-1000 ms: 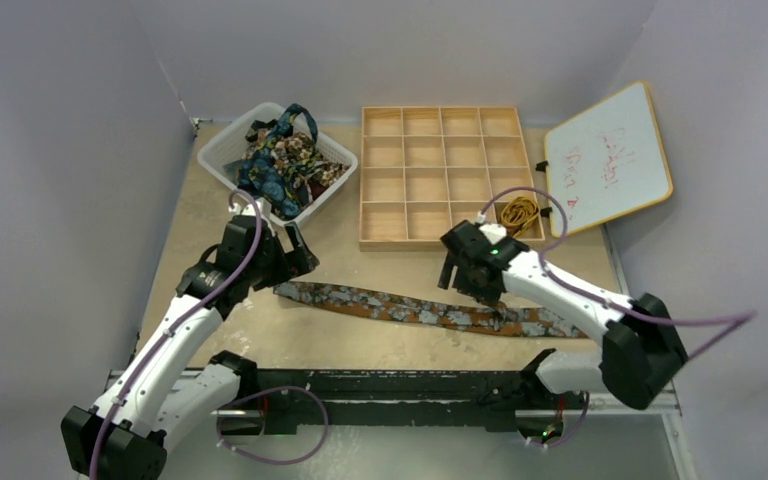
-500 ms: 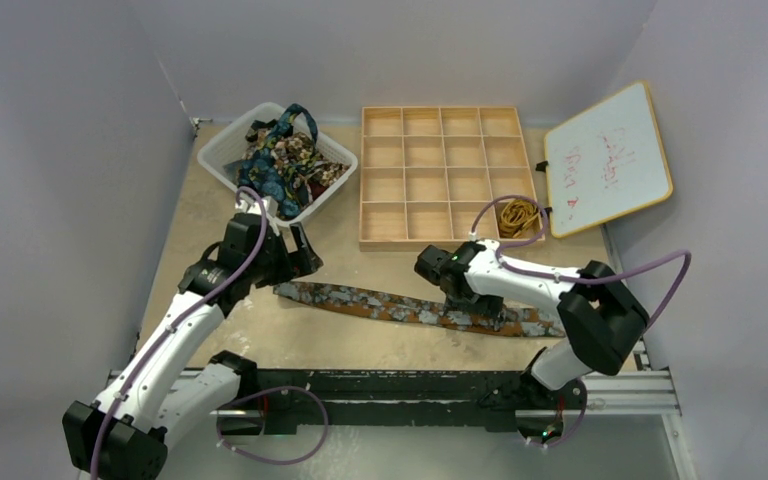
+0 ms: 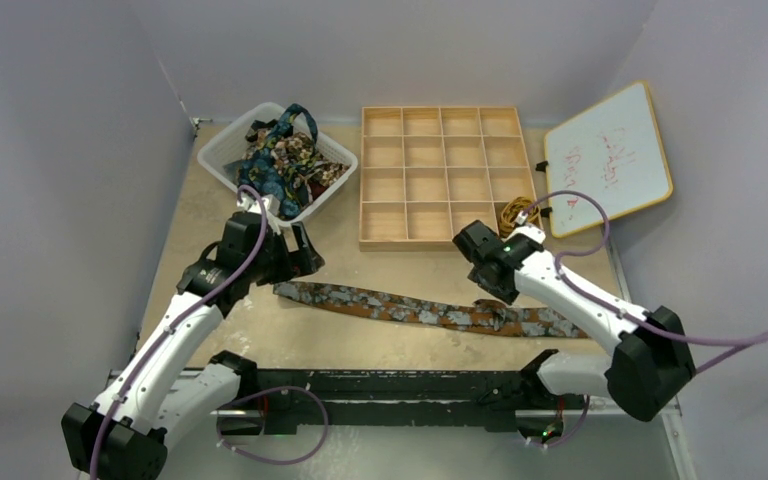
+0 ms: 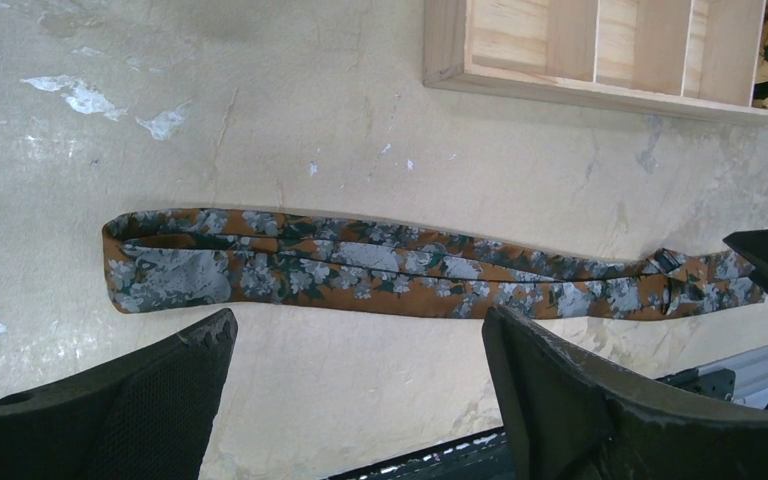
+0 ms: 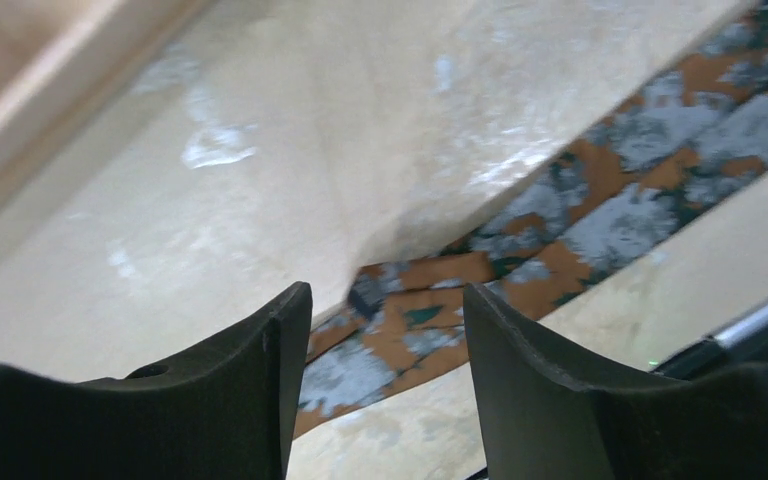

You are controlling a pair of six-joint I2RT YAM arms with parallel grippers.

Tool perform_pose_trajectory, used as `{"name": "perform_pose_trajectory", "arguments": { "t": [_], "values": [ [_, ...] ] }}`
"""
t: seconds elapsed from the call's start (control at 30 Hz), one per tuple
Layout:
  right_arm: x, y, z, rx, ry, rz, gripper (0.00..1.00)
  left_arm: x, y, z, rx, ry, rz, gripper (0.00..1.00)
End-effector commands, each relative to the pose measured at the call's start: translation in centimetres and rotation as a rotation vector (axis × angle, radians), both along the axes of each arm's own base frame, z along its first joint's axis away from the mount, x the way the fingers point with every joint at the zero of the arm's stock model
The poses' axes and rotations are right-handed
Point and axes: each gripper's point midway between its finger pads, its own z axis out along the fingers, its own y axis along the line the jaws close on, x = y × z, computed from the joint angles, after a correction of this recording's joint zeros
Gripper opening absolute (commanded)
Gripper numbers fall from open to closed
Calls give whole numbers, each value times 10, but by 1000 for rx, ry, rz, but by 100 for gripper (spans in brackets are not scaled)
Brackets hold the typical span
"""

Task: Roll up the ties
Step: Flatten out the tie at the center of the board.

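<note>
Well, I see my left gripper [image 4: 358,335] released wide above the flat tie [image 4: 410,265]; my right gripper [image 5: 385,300] also released, empty, over it.

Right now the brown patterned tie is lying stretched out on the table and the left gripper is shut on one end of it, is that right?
Not quite. The left gripper is open and holds nothing. The left wrist view shows its fingers wide apart, with the brown patterned tie lying clear of them, stretched out on the table.
</note>
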Motion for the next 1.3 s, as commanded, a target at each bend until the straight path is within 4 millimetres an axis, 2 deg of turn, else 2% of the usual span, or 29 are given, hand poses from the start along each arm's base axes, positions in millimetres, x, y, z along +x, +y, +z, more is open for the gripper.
{"name": "perform_pose_trajectory", "arguments": {
  "t": [0.0,0.03,0.2,0.33,0.4,0.53,0.9,1.07,1.27],
  "values": [
    [23,45,20,214,-114,153,60,10,-7,22,-33,-73,-27,91],
    [27,62,23,290,-135,209,61,11,-7,21,-35,-73,-29,91],
    [30,107,31,453,-180,386,67,10,-7,21,-33,-66,-28,91],
    [28,124,19,432,-131,436,68,10,-6,19,-28,-62,-21,91],
    [26,127,6,401,-84,455,68,10,-6,19,-32,-60,-18,91],
    [16,102,-24,291,6,313,69,9,-7,19,-38,-55,-23,91],
    [4,31,-42,193,-37,-11,73,7,-6,17,-32,-52,-23,91],
    [7,8,-34,211,-119,-126,73,8,-7,17,-35,-49,-29,91],
    [13,-14,-10,225,-215,-251,74,7,-8,16,-36,-47,-34,91]
  ]
}}
